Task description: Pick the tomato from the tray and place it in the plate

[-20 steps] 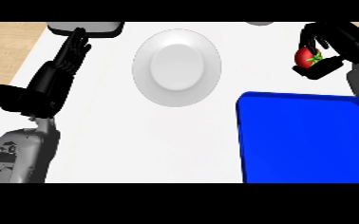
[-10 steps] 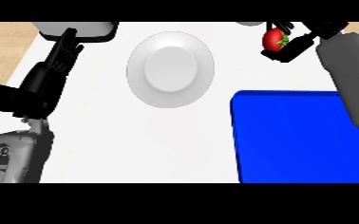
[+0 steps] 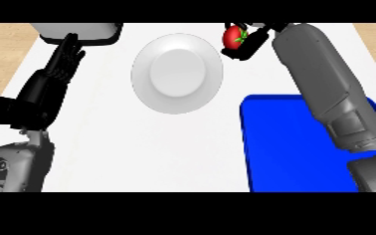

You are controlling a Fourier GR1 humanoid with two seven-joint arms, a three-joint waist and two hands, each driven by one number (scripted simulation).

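Head view
Counter [image 3: 147, 149]: white top filled most of the view; a strip of pale wood showed along the far left and far right edges.
Plate [image 3: 177, 73]: white and round, looking taller than wide, it lay flat on the counter at upper centre, with nothing on it.
Tray [image 3: 294, 144]: blue, with rounded corners, it sat at the lower right and ran off the right and lower edges; no object showed on its visible part.
Tomato [image 3: 234, 36]: red with a green stem, it was off the tray, held up near the top edge, just beside the plate's upper right rim and apart from it.
Right hand [image 3: 248, 44]: black, at the top right of centre, with its fingers curled round the tomato and pinching it from the right side; part of the hand was cut off by the top edge.
Right forearm [image 3: 323, 84]: grey, it ran from the lower right up to the hand and crossed over the tray's far right corner.
Left hand [image 3: 58, 72]: black, at the left edge of the view, with fingers straight and pointing up, holding nothing, well apart from the plate.
Left forearm [image 3: 22, 167]: grey, in the lower left corner.
Grey object [image 3: 79, 32]: rounded, with a dark rim, at the top left, partly cut off by the top edge; the left fingertips overlapped its lower edge.
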